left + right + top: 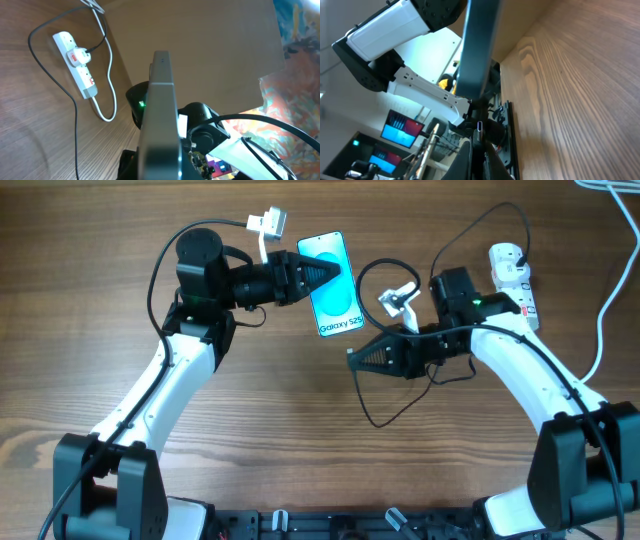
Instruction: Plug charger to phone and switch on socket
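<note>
My left gripper (333, 273) is shut on the phone (333, 292) and holds it off the table, its teal screen and "Galaxy S25" strip facing up. In the left wrist view the phone (160, 115) shows edge-on. My right gripper (353, 360) is shut on the charger's connector tip (479, 126), just below and right of the phone's lower end. The tip points at the phone's edge (477, 45), with a gap between them. The black cable (372, 418) loops back to the white plug adapter (507, 255) in the socket (522, 292), which also shows in the left wrist view (75, 62).
The socket's thick white cord (604, 310) runs along the far right of the wooden table. The black cable lies in loose loops around my right arm. The table's front edge and the arm bases are at the bottom.
</note>
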You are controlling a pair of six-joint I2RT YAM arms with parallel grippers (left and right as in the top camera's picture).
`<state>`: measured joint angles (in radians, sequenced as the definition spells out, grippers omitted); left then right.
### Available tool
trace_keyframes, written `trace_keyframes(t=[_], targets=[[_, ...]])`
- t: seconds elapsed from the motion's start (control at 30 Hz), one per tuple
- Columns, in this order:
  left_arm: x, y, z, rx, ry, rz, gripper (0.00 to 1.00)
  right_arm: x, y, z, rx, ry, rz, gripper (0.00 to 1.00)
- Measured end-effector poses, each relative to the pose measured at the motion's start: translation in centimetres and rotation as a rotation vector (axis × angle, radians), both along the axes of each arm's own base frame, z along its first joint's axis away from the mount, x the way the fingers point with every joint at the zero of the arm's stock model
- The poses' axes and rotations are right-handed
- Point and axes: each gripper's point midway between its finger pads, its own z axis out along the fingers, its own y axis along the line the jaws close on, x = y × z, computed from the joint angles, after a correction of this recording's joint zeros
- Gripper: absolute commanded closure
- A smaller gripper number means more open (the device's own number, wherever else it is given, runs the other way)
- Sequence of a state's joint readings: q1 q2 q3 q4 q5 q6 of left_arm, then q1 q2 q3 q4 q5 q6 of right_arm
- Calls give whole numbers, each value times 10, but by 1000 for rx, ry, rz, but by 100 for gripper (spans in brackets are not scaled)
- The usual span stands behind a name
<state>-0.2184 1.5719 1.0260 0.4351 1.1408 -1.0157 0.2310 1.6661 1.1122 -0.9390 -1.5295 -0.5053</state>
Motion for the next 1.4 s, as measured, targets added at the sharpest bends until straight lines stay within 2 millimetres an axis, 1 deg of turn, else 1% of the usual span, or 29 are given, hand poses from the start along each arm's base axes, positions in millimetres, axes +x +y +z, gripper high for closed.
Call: trace_keyframes(t=[0.13,0.33,0.47,0.67,1.27,1.4], targets=[[-2,-2,0,0,-2,-7,96,3,1,2,3,20,-1,96],[-9,-13,0,2,-12,-36,96,9,2,3,7,23,-3,96],[-9,-13,-1,4,-4,-36,96,10,3,4,8,34,-3,96],[-7,-12,-10,22,46,-18,96,10,3,4,3,55,-4,96],[-5,-11,-11,25,43,-7,96,8,2,4,-2,78,-4,96],[-5,-11,-12,29,40,-8,96,6,2,9,2,60,-4,95]])
